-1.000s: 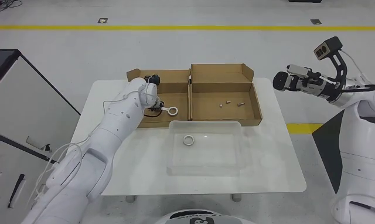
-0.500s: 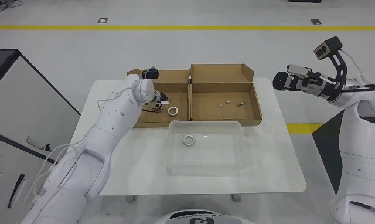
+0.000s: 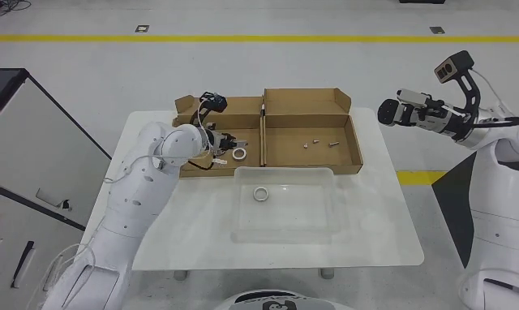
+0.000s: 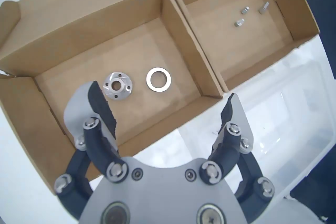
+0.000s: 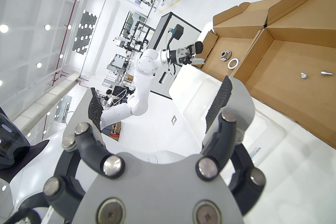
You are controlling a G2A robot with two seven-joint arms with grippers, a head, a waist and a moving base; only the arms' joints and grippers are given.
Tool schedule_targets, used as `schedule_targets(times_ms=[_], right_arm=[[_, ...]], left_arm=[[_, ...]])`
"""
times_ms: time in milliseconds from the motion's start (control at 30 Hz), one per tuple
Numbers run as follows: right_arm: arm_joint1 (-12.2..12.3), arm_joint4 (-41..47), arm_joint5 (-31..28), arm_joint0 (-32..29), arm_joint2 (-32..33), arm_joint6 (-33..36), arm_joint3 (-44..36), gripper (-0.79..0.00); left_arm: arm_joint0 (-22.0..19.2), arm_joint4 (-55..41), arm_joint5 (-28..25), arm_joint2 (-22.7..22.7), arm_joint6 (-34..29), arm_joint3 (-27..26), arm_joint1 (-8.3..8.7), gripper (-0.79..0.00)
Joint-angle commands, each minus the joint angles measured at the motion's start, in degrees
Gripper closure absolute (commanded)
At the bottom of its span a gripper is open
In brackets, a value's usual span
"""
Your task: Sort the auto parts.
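Observation:
My left gripper stands open and empty above the front edge of the left cardboard box. In that box lie a round metal flange and a flat washer, side by side and apart from the fingers. From above, the left gripper is just left of the washer. The right cardboard box holds small bolts. A ring lies in the clear tray. My right gripper is open and empty, held up off the table's right side.
The two boxes stand side by side at the back of the white table, with the clear tray right in front of them. A dark-framed panel stands left of the table. The table's front and left parts are bare.
The left arm has swung its elbow outward and raised the gripper, which stays just left of the washer. The washer stays in the left box. The right arm has not moved.

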Motion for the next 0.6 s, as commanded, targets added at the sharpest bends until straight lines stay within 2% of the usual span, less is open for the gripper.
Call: schedule_targets(times_ms=[0, 133, 233, 567], right_arm=[[0.00, 0.00, 0.00, 0.00, 0.00, 0.00, 0.00, -0.785], [0.00, 0.00, 0.00, 0.00, 0.00, 0.00, 0.00, -0.785], [0.00, 0.00, 0.00, 0.00, 0.00, 0.00, 0.00, -0.785], [0.00, 0.00, 0.00, 0.00, 0.00, 0.00, 0.00, -0.785]], left_arm=[[2.76, 0.21, -2.43, -0.59, -0.80, -4.57, 0.48, -0.785], [5.53, 0.85, -6.02, -0.49, -2.12, -9.06, 1.09, -0.785], [6.48, 0.81, -9.30, 0.00, -3.40, -10.59, 1.45, -0.785], [6.54, 1.19, -9.58, 0.08, -3.49, -10.74, 1.49, -0.785]])
